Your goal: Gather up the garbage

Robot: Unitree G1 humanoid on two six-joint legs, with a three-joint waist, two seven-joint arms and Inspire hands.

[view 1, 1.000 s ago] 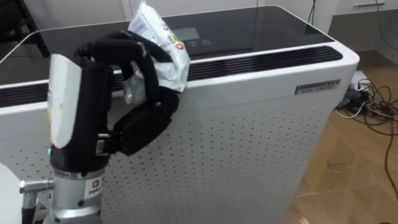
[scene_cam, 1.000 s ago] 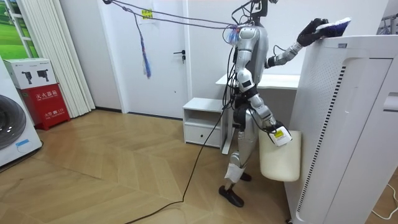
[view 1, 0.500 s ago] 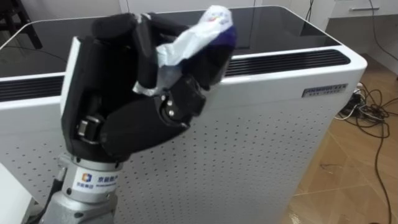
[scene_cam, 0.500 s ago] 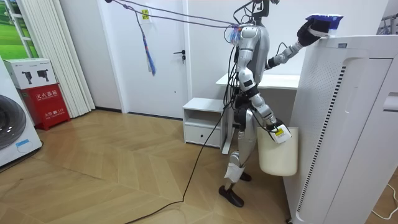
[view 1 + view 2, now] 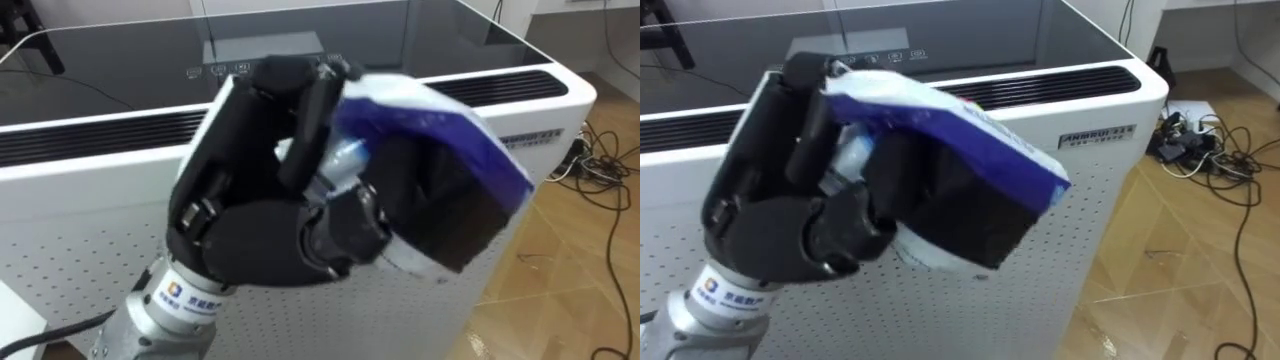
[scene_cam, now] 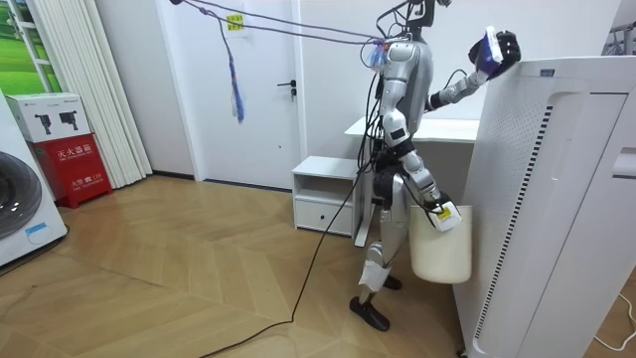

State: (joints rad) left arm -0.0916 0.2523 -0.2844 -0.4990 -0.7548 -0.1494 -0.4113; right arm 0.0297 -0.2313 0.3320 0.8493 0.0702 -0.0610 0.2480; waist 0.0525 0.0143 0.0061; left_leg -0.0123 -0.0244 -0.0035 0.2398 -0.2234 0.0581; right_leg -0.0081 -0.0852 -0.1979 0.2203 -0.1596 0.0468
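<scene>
The left hand (image 5: 250, 240) has lifted the wrapper (image 5: 450, 165) off the machine (image 5: 90, 190) behind its fingers. The fingers are curled tight round it. Now it can go in the bin (image 6: 440, 254).

Stands upright on both legs. Lifts the left arm forward and up to shoulder height, elbow bent, forearm sloping upward. Holds the left hand (image 5: 250, 240) close before the head camera, back of the hand turned to the view's left — fingers and thumb curled tight round a packet (image 5: 455, 170). Hangs the right arm down and slightly forward, right hand (image 6: 438, 208) low beside the thigh.
</scene>
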